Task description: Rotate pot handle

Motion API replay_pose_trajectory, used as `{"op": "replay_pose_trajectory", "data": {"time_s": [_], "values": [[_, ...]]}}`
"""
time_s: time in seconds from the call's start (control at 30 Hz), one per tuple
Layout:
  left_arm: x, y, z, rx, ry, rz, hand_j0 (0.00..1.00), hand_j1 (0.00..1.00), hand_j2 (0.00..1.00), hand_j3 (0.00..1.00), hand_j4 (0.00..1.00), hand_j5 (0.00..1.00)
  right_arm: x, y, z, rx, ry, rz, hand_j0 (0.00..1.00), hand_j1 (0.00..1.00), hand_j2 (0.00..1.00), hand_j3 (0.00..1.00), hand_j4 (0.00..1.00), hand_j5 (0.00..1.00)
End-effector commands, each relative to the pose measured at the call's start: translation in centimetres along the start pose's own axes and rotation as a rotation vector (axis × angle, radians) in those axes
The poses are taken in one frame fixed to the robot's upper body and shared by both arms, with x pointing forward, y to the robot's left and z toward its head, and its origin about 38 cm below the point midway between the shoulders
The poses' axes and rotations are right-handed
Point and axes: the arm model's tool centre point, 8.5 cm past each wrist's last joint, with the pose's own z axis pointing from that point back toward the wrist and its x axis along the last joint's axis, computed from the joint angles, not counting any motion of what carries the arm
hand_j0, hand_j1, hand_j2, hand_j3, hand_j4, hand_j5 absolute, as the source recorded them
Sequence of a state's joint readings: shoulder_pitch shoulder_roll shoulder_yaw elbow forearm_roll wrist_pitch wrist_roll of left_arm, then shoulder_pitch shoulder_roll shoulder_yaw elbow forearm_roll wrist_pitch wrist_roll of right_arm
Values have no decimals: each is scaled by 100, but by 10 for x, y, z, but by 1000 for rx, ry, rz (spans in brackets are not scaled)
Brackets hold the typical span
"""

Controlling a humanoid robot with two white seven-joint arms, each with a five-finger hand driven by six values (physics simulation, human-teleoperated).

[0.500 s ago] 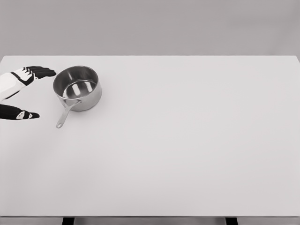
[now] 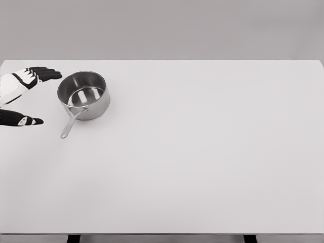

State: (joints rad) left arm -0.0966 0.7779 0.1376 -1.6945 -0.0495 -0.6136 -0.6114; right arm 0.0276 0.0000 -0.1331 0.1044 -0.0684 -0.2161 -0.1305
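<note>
Scene: a plain white table seen from above and in front, against a grey wall.
Pot: a small steel pot stands upright and empty at the far left of the table.
Handle: a thin handle runs from the pot's near wall toward the viewer and slightly left — its long axis is near–far, with the tip at the near end.
Left hand: the left hand enters at the left edge, fingers spread and relaxed, holding nothing. The fingers lie at the far side, the thumb at the near side, with a wide gap between.
Key relation: the pot lies just right of the hand; the fingertips are near the rim but apart from it, and the thumb is left of the handle, not touching it.
Nearer arm: the left, by far.
Right hand: not in view.
Hidden: the hand's wrist and arm are cut off by the left edge — the palm is hard to make out.
</note>
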Motion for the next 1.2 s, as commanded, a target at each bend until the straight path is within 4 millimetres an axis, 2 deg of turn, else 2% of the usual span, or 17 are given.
{"op": "replay_pose_trajectory", "data": {"time_s": [0.0, 0.07, 0.17, 0.27, 0.37, 0.57, 0.67, 0.73, 0.9, 1.17], "values": [[10, -1, -6, -1, -30, -8, 100, 100, 100, 100, 100, 100, 0, 0, 0, 0, 0, -1, 100, 100, 100, 100, 100, 100], [15, -6, -22, 17, -70, 10, 100, 100, 100, 100, 100, 100, 0, 0, 0, 0, 0, -1, 100, 100, 100, 100, 100, 100], [11, -12, -20, 14, -61, 31, 100, 100, 100, 100, 100, 100, 0, 0, 0, 0, 0, -1, 100, 100, 100, 100, 100, 100], [13, -32, -29, -73, -69, 29, 100, 100, 100, 100, 100, 100, 0, 0, 0, 0, 0, -1, 100, 100, 100, 100, 100, 100], [8, -25, -34, -8, 17, -201, 100, 100, 100, 100, 100, 100, 0, 0, 0, 0, 0, -1, 100, 100, 100, 100, 100, 100], [15, -32, -49, -28, -22, -203, 100, 100, 100, 100, 100, 100, 0, 0, 0, 0, 0, -1, 100, 100, 100, 100, 100, 100], [24, -36, -69, -37, -77, -201, 100, 100, 100, 100, 100, 100, 0, 0, 0, 0, 0, -1, 100, 100, 100, 100, 100, 100], [27, -43, -75, -44, -87, -195, 100, 100, 100, 100, 100, 100, 0, 0, 0, 0, 0, -1, 100, 100, 100, 100, 100, 100], [30, -88, -104, -92, -71, -218, 100, 100, 100, 100, 100, 100, 0, 0, 0, 0, 0, -1, 100, 100, 100, 100, 100, 100], [19, -114, -114, -126, -15, -208, 100, 100, 100, 100, 100, 100, 0, 0, 0, 0, 0, -1, 100, 100, 100, 100, 100, 100]]}}
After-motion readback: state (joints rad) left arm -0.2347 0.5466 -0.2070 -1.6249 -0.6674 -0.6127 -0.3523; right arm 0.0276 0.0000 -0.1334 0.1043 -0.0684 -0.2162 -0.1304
